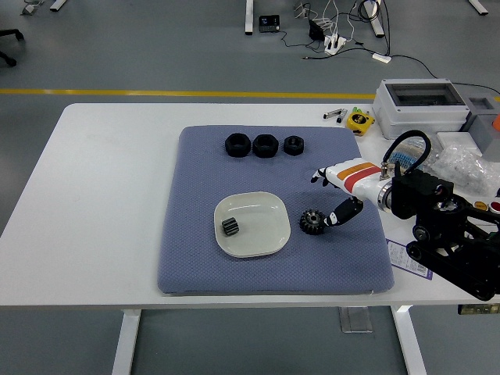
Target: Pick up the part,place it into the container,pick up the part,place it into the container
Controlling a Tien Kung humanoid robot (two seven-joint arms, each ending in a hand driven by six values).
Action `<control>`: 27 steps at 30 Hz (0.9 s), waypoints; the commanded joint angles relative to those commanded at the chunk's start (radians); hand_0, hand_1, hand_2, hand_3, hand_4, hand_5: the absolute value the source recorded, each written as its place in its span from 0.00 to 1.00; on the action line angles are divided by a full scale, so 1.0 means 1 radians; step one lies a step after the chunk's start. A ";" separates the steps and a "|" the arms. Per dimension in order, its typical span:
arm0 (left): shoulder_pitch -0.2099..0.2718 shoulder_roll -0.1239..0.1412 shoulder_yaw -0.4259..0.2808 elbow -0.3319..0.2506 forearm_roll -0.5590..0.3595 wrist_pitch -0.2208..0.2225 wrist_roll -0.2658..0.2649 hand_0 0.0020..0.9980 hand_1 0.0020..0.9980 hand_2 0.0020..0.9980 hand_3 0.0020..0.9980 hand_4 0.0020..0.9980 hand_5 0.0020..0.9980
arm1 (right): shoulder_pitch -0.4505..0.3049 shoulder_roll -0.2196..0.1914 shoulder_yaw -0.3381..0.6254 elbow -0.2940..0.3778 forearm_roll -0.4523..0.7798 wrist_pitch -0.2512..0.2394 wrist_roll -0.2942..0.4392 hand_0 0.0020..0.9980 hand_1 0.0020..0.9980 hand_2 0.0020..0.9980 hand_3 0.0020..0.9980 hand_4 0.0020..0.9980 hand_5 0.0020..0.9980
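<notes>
Where the surface (94, 234) comes closest, at the bottom of the frame, a blue mat (195, 258) lies on it. On the mat, a bit below the middle of the frame, sits a pale dish (262, 207). One small black part (229, 226) lies inside the dish, on its left side. Just right of the dish, on the mat and not touching it, lies a black gear (312, 222).

From the lower right of the frame the black right arm (453, 250) reaches in. Its robot hand (341, 187) is white with orange stripes. The hand is open with its fingers loose, and it holds nothing. One dark finger (341, 212) points down and left, and its tip is just beside the gear on the right. I cannot tell if it touches the gear.

Farther back, near the top edge of the mat, three black nuts (265, 145) stand in a row.

At the right side of the surface are a button box (491, 219), clear bags (469, 168), a small yellow thing (360, 120) and a grey box (422, 105) with a clear lid. Past the surface, the grey floor has a yellow line (156, 93) and some cables (336, 35).
</notes>
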 joint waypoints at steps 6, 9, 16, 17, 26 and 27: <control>0.001 -0.002 0.007 0.000 -0.004 0.003 0.002 0.76 0.69 0.73 0.64 0.73 0.82 | -0.011 0.003 -0.035 -0.028 -0.001 -0.002 0.000 0.56 0.61 0.67 0.79 0.99 0.37; 0.002 -0.002 0.007 0.000 -0.002 0.004 0.004 0.76 0.69 0.73 0.64 0.73 0.82 | -0.015 0.006 -0.041 -0.025 0.003 0.003 -0.004 0.56 0.61 0.67 0.79 0.99 0.36; 0.004 -0.002 0.004 0.000 0.010 0.004 0.009 0.76 0.68 0.73 0.64 0.73 0.83 | -0.014 0.027 -0.045 -0.020 0.007 -0.010 -0.005 0.54 0.60 0.65 0.78 0.98 0.36; 0.004 -0.002 0.005 0.000 0.010 0.004 0.009 0.76 0.68 0.73 0.64 0.73 0.83 | -0.014 0.030 -0.044 -0.022 0.008 -0.010 -0.006 0.54 0.60 0.65 0.78 0.98 0.36; 0.003 -0.002 0.008 0.000 0.008 0.004 0.010 0.76 0.68 0.73 0.64 0.73 0.82 | -0.012 0.051 -0.032 -0.029 0.014 0.000 -0.016 0.51 0.56 0.59 0.73 0.94 0.33; 0.003 -0.002 0.008 0.000 0.007 0.004 0.009 0.76 0.68 0.73 0.64 0.73 0.82 | -0.011 0.053 -0.034 -0.032 0.014 0.000 -0.017 0.51 0.56 0.59 0.73 0.94 0.33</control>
